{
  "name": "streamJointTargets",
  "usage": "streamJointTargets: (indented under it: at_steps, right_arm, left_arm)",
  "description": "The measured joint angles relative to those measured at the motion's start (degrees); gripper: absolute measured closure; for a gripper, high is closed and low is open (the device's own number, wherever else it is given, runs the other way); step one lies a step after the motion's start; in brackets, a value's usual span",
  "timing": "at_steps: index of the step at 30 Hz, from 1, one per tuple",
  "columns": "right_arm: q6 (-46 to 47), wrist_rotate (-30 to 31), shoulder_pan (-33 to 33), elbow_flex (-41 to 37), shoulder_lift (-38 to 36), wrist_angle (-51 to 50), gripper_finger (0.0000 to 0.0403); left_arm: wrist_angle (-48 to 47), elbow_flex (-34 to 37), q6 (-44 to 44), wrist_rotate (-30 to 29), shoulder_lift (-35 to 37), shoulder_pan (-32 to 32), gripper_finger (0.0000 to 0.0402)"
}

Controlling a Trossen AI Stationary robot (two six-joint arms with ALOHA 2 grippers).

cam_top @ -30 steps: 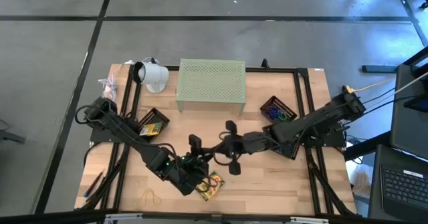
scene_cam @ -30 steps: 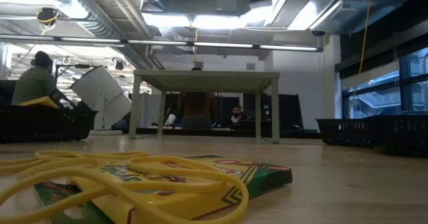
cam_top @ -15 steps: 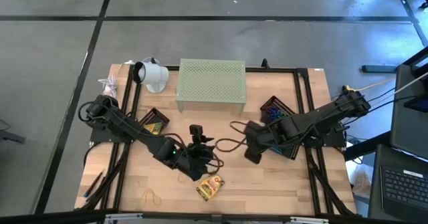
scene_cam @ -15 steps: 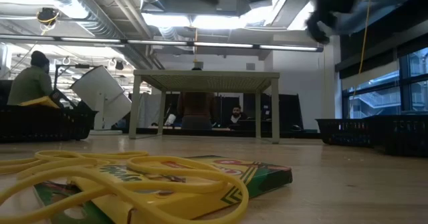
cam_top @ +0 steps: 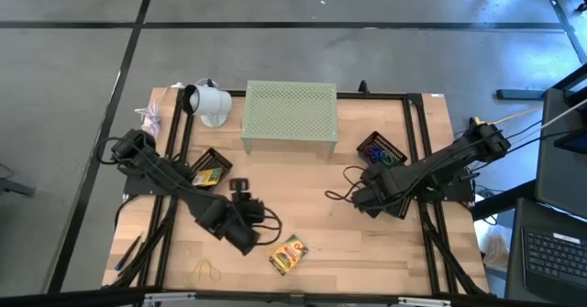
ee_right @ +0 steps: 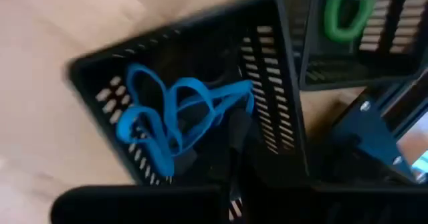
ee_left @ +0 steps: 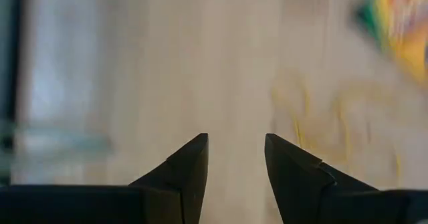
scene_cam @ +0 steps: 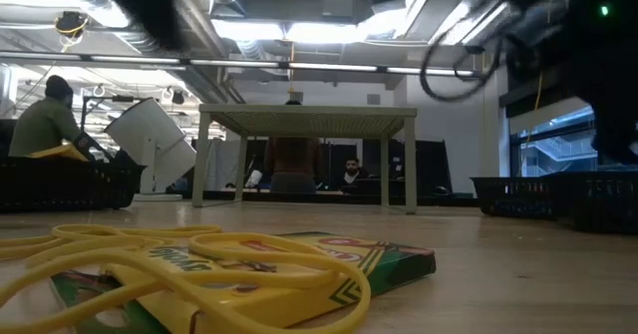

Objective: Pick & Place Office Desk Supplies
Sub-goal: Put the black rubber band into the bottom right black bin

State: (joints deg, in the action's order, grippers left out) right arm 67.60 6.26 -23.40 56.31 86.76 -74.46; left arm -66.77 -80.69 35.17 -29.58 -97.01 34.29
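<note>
Wooden table (cam_top: pixel 348 243), crayon box (cam_top: pixel 288 254), open left pincer (ee_left: pixel 235 158).

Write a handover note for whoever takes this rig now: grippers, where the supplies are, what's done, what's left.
Left gripper: open, empty, above bare wood near the yellow-green crayon box.
Right gripper: shut, above the black mesh tray on the table's right side.
Done: blue rubber bands lie in that tray; a green ring sits in the compartment beside it.
Left: the crayon box and tan rubber band lie loose at the front of the table.
</note>
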Motion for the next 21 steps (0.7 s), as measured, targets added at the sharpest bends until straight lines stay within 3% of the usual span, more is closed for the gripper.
streamJointTargets:
  at_steps: [6,12,16,21]
  right_arm:
    - [2.51,-0.72,-0.02,-2.38,0.0,2.25,0.038]
    - [4.37,-0.72,-0.02,-2.38,0.0,2.71,0.0313]
    - [5.47,-0.71,-0.02,-2.38,0.0,2.93,0.0255]
    - [5.48,-0.72,-0.02,-2.38,0.0,3.46,0.0198]
  left_arm:
    - [-3.68,1.69,12.12,18.3,0.12,3.82,0.0257]
    - [2.69,9.21,20.83,30.66,0.11,7.3,0.023]
    - [9.07,15.04,19.94,35.11,0.11,8.61,0.0209]
    - [21.85,21.25,13.19,35.54,0.08,13.38,0.02]
